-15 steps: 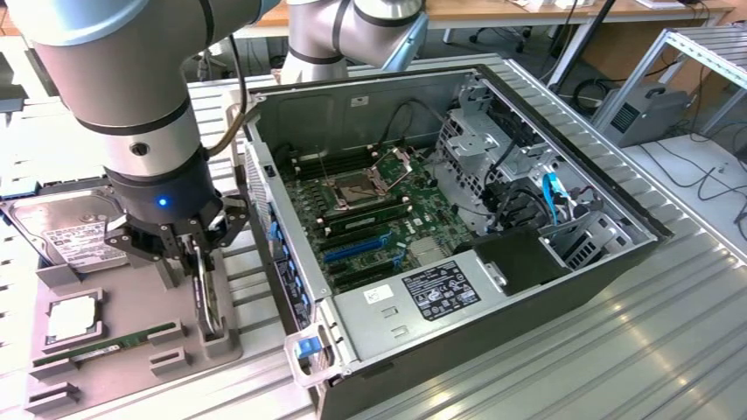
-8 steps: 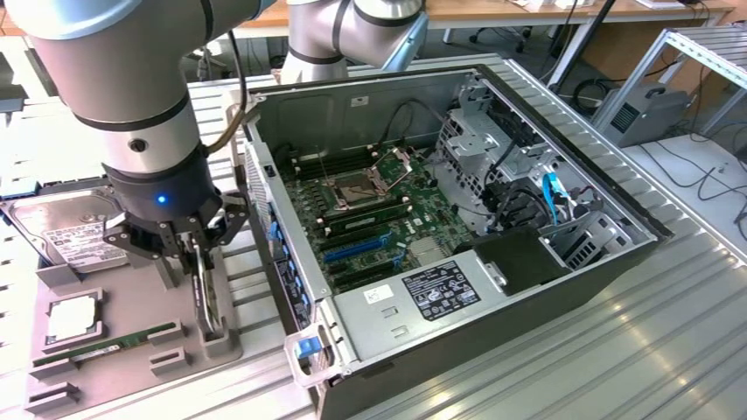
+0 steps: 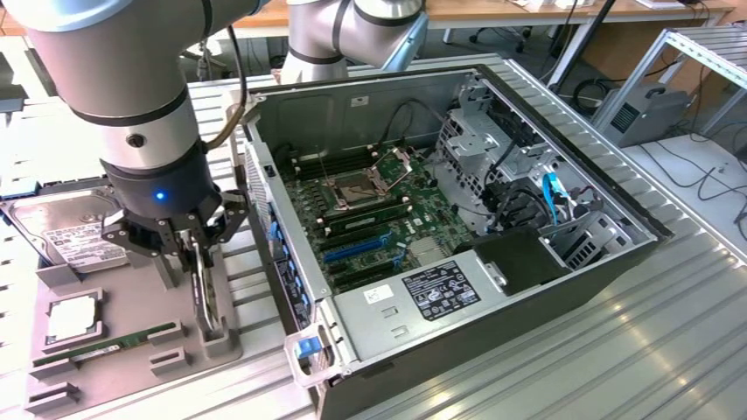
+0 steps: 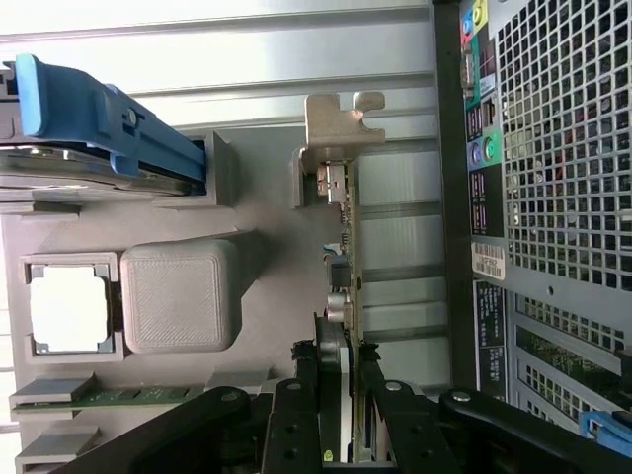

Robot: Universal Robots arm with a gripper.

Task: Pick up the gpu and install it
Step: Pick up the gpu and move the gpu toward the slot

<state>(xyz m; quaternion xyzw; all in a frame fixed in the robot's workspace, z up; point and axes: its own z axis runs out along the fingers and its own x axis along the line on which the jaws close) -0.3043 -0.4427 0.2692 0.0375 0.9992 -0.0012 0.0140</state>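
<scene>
1. The pincer [image 3: 198, 262] is down over the grey parts tray [image 3: 129, 306]. It's mostly closed, and its black fingers [image 4: 301, 415] flank the gpu [image 4: 346, 267], one on each flat face. I read that as a grip on the card.
2. The key relation is that the gpu [image 3: 209, 302] sits right between the fingertips, not off to either side. It stands on its long edge in the tray's slotted holder. Its long axis runs out from the fingers, roughly parallel to the near wall of the computer case [image 3: 271, 219].
3. The card is thin, dark and rigid, with small components studding one face. A silver stamped-metal bracket [image 4: 336, 128] with a hooked tab caps the end farthest from the fingers.
4. The tray is matte grey with a fine ribbed print texture and blocky raised holders.
5. Further out on the tray there's a boxy silver hard drive [image 3: 76, 232] with a white label, a square processor chip [image 3: 73, 319] in a pocket, and a narrow green RAM stick [image 3: 105, 347].
6. To the exterior view's right, just beside the tray, the case lies open. You can see the green motherboard [image 3: 373, 210], the blue expansion slots [image 3: 356, 249] and perforated metal at the back.
7. Everything rests on a ribbed aluminium tabletop [image 3: 607, 350].
</scene>
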